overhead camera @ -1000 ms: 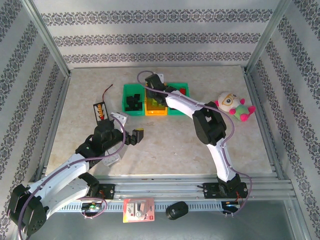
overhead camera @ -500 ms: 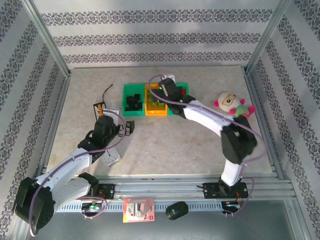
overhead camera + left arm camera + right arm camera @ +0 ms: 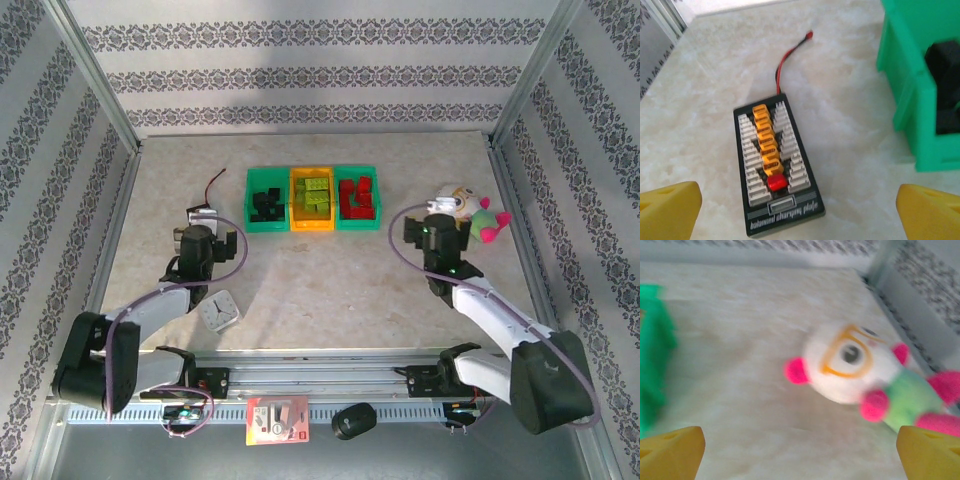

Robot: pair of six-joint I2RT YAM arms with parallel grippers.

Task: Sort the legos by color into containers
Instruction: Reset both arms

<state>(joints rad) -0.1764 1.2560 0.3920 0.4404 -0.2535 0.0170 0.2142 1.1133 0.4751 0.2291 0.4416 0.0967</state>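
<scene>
Three bins stand side by side at the back middle of the table. The left teal bin [image 3: 265,205] holds black legos [image 3: 266,203], the orange bin [image 3: 312,199] holds lime green legos [image 3: 313,195], and the right teal bin [image 3: 357,198] holds red legos [image 3: 355,196]. My left gripper [image 3: 208,228] hovers open and empty left of the bins. In the left wrist view the left gripper [image 3: 800,215] has its yellow fingertips [image 3: 670,207] far apart, with the teal bin [image 3: 910,95] and a black lego [image 3: 945,75] at right. My right gripper [image 3: 432,218] [image 3: 800,455] is open and empty beside the plush.
A black battery holder [image 3: 772,165] with a red and black wire [image 3: 787,55] lies under my left gripper. A white square clock [image 3: 218,312] lies near the left arm. A plush toy [image 3: 468,210] [image 3: 860,365] sits at the right, close to the metal side rail [image 3: 520,220].
The right arm has drawn back from over the bins to the right, beside the plush. The left arm has pulled back left and now sits over the battery holder. Both grippers are empty.
</scene>
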